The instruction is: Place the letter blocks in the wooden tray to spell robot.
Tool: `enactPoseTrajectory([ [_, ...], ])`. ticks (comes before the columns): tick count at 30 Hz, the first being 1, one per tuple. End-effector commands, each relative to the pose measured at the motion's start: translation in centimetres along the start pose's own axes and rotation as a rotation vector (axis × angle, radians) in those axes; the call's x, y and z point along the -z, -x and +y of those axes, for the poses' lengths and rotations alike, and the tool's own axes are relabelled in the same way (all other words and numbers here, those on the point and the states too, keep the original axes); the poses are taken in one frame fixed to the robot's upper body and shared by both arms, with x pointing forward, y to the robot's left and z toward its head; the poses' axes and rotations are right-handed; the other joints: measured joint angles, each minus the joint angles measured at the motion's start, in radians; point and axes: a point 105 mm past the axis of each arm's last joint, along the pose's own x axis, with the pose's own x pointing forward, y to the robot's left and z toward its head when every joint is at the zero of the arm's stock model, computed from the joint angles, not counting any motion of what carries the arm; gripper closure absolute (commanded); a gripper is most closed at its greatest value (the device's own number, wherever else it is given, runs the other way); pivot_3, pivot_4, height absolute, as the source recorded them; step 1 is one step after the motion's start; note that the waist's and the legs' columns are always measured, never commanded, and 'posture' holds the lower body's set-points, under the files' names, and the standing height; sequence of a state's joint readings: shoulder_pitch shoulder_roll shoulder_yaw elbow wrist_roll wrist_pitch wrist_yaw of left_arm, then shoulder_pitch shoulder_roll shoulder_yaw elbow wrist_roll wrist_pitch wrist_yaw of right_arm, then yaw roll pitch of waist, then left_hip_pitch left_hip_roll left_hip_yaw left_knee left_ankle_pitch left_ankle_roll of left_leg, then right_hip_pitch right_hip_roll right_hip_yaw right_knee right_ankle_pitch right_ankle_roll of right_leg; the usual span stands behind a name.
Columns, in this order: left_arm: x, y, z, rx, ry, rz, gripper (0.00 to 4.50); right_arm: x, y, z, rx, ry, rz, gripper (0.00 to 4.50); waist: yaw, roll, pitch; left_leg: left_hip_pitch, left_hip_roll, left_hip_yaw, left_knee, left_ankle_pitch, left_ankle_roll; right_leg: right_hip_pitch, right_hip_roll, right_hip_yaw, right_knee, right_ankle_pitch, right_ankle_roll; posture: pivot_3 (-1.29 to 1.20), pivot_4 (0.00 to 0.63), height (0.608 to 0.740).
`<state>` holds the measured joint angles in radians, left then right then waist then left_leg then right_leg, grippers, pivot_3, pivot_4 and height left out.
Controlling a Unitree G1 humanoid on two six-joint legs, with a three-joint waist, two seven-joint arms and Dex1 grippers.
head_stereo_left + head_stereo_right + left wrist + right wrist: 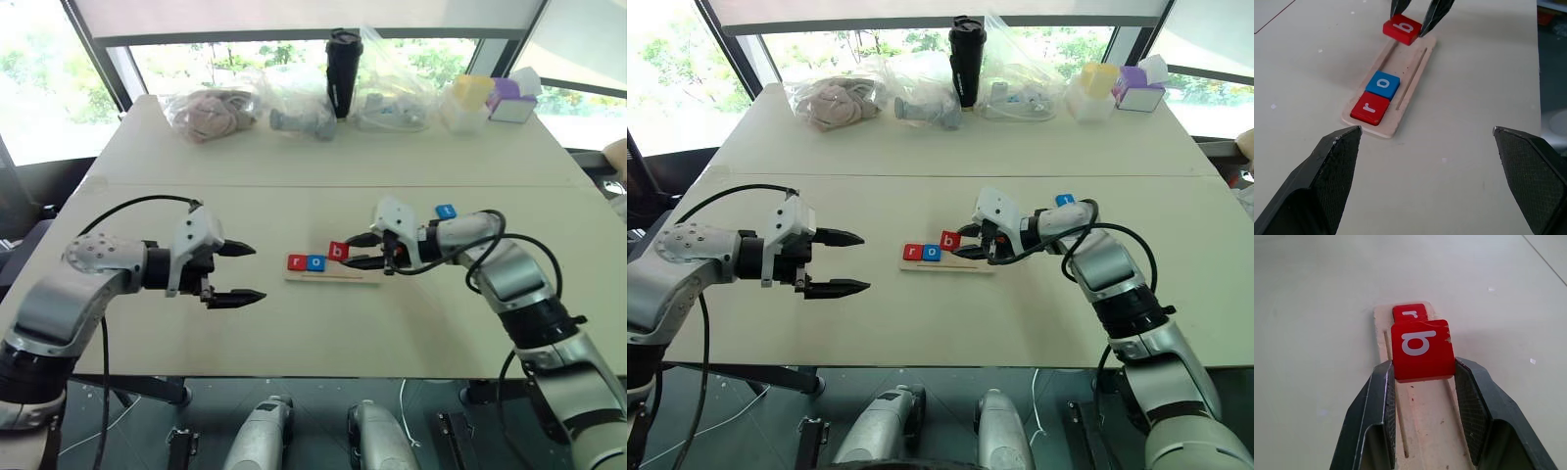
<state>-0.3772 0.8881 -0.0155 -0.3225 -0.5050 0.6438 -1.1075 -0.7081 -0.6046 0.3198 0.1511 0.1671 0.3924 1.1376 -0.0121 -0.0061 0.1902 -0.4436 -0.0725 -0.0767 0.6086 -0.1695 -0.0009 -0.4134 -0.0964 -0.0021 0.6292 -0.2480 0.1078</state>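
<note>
r [1370, 108] + o [1382, 84] sit in tray [1411, 68]. R gripper [1422, 369] clamps b [1421, 350] above slot 3. L gripper [238, 273] wide, idle at tray's 9 o'clock. Blue t [446, 211] waits on table at 2 o'clock; 2nd o unseen.

Daylight pours in through windows [39, 78] behind table [196, 333], panes blown out to white-green. Pale tabletop bright and even, mild glare toward far edge. Plastic bags [211, 113] at back catch highlights, contents hazy. Soft short shadows under left gripper [240, 274] and right gripper [364, 251], nothing hard-edged. Head views bend straight lines slightly at corners, floor below table dim. Right wrist view: red b block [1422, 351] crisp, black fingers [1376, 431] soft up close. Left wrist view: wooden tray [1410, 73] sharp.
</note>
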Motion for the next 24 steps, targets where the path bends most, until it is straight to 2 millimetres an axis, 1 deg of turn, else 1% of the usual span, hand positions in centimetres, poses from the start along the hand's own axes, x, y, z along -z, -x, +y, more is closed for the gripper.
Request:
enactPoseTrajectory([
  [1,-1.1,0.5,-0.3,-0.018,-0.035,-0.034,0.0,-0.3,-0.5,-0.4,-0.028,0.07,0.013,3.38,-0.001,0.0,0.0,0.0,0.0,0.0,0.0,0.0,0.0,0.0,0.0,0.0,0.001,0.0,0.0,0.0,0.15,0.74],
  [9,-1.1,0.4,-0.5,-0.031,-0.029,-0.037,0.0,0.4,-1.6,-1.1,-0.05,0.104,0.029,3.38,-0.002,0.0,0.0,0.001,0.0,0.0,0.0,0.0,0.0,0.0,0.003,0.0,0.002,0.0,0.0,0.0,0.15,0.74],
  [17,-0.8,0.4,-0.5,-0.045,-0.024,-0.031,0.0,0.6,-1.8,-1.2,-0.062,0.105,0.03,3.38,-0.002,0.0,0.0,0.001,0.0,0.0,0.0,0.0,0.0,0.0,0.004,0.0,0.002,0.002,0.003,0.0,0.15,0.74],
  [24,-0.7,0.2,-0.4,-0.05,-0.024,-0.035,0.0,0.5,-1.7,-1.9,-0.045,0.093,0.03,3.38,-0.002,0.0,0.0,0.001,0.0,0.0,0.0,0.0,0.0,0.0,0.004,0.0,0.002,0.002,0.002,0.0,0.15,0.74],
])
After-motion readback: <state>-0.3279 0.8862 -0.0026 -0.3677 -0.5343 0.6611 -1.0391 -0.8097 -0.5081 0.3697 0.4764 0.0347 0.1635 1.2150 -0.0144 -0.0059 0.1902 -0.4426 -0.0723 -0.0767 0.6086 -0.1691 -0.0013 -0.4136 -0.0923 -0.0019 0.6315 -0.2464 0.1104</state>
